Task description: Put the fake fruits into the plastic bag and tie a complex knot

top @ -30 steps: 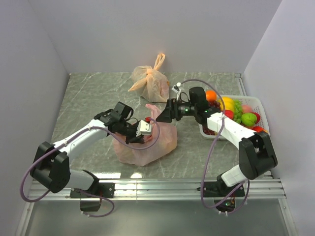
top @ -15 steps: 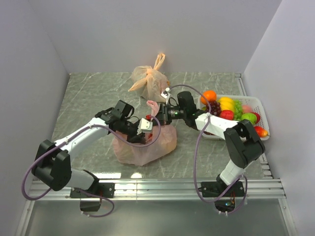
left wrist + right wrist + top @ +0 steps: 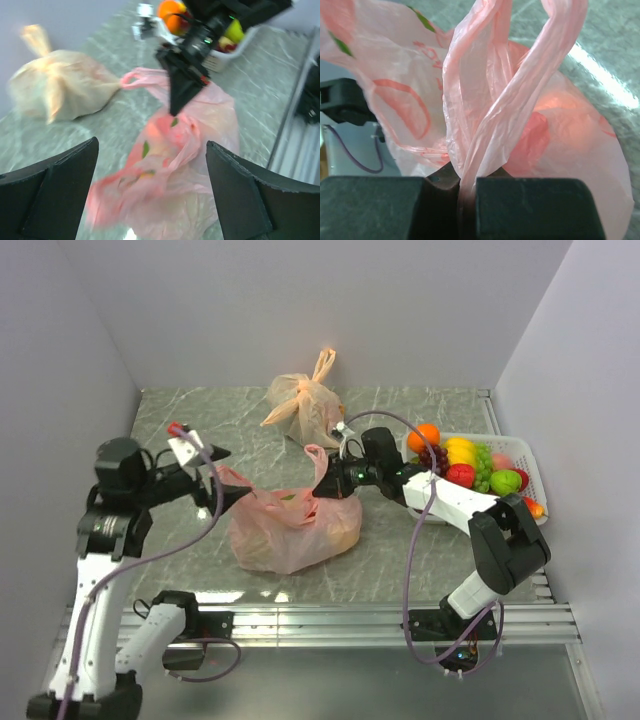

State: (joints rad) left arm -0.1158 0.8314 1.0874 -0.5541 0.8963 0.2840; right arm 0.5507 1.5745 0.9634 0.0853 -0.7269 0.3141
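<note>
Top external view shows the job partway through. The thin translucent pink-red plastic bag [image 3: 290,530] lies slumped on the grey marbled table [image 3: 200,420], between the two arms and in front of a paler orange-beige tied bag [image 3: 305,408]. Reddish and orange shapes glow through its film, so a few pieces seem to be inside already. Most of the small glossy fake fruits [image 3: 470,465] lie heaped in the white slatted basket [image 3: 497,438] to the right, among them an orange, green grapes, a green apple and red pieces. Loading therefore looks unfinished, and no knot is visible, so the tying has not begun. The bag's long axis runs across the table from left to right, slightly slanted, and its mouth faces up and towards the far side. One twisted loop handle [image 3: 520,100] stands up from the far right corner. The right gripper [image 3: 330,480] has its jaws clamped on the base of that handle, as the right wrist view shows plainly. The left gripper [image 3: 198,443] hangs raised to the left of the bag, jaws spread wide with nothing between them. The bag's left end tapers towards that gripper, though the blur hides whether the second handle lies there.
</note>
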